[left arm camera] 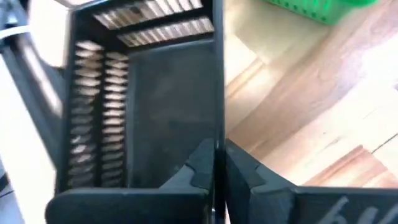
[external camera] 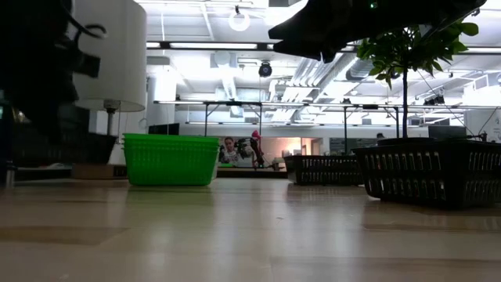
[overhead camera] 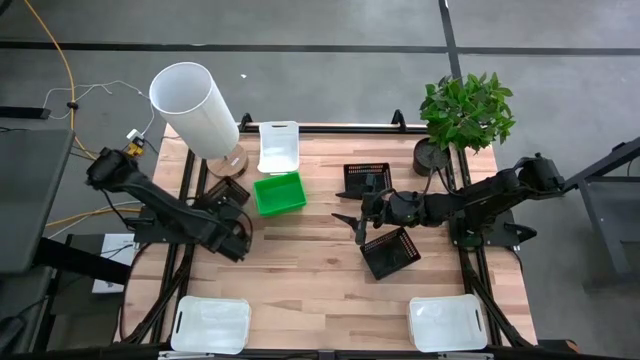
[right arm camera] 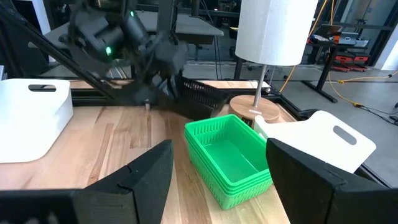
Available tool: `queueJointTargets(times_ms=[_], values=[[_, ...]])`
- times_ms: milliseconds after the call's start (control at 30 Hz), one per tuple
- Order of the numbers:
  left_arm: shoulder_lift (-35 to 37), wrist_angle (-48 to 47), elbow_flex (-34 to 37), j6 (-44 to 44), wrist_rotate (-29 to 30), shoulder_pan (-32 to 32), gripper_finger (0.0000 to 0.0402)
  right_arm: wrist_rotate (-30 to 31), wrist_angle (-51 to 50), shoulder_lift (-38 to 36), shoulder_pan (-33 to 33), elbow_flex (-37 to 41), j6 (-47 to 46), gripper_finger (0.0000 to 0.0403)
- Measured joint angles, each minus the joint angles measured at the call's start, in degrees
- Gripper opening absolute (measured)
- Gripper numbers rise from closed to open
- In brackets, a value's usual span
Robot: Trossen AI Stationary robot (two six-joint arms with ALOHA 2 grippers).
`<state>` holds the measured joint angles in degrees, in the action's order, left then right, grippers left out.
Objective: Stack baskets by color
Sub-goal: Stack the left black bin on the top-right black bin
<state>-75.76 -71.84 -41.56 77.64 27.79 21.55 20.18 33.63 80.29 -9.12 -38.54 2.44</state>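
My left gripper [overhead camera: 232,212] is shut on a black mesh-sided basket [overhead camera: 226,190] at the table's left, beside the lamp base. A green basket [overhead camera: 279,193] stands on the table just right of it, with a white basket [overhead camera: 279,147] behind that. My right gripper [overhead camera: 355,220] hovers open near the table's middle, nothing between its fingers, facing the green basket [right arm camera: 230,158]. Two more black baskets rest on the table, one [overhead camera: 365,180] behind that gripper and one [overhead camera: 392,252] in front of it. Two white baskets [overhead camera: 210,325] [overhead camera: 447,322] sit at the near edge. My left gripper pinches one side wall of the black basket at its upper rim [left arm camera: 216,134], one finger [left arm camera: 199,165] inside the basket and one [left arm camera: 245,174] outside. The fingers come slanting down from the table's left. The basket [right arm camera: 200,94] sits tilted in the hold; whether it is clear of the table I cannot tell.
A tall white cylinder lamp [overhead camera: 195,108] on a round wooden base [overhead camera: 232,160] stands at the far left, close to the held basket. A potted plant [overhead camera: 462,110] stands at the far right. Bare wood lies between the two arms toward the near edge.
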Motion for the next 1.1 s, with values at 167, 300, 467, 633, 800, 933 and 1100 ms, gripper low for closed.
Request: queueJointTargets(times_ms=[167,300,467,633,800,933,1100], values=[[2.59,-12.15,-6.00,6.56,3.24,3.06,0.0003,0.00,0.02,0.00,0.00,-0.01,0.05,0.0245],[3.41,-15.34,-11.05,7.54,9.57,4.45,0.0002,0.00,0.57,0.00,0.01,0.00,0.21,0.0245],[3.15,-9.43,-15.17,-2.07,17.31,4.67,0.0001,-0.71,5.32,-0.05,-0.32,0.00,2.69,0.0245],[2.86,1.80,-16.18,-17.16,20.89,3.97,0.0000,-5.46,7.42,-1.86,-2.27,0.00,5.51,0.0245],[2.41,13.20,-16.20,-35.39,23.15,1.50,0.0000,-10.05,8.33,-4.68,-5.69,0.00,8.16,0.0245],[1.47,23.39,-16.22,-50.69,22.45,-3.40,0.0000,-11.76,8.67,-5.88,-8.65,0.00,9.46,0.0245],[-2.36,39.13,-16.24,-68.73,13.92,-12.13,0.0000,-11.56,10.04,-5.86,-11.48,0.00,12.49,0.0245]])
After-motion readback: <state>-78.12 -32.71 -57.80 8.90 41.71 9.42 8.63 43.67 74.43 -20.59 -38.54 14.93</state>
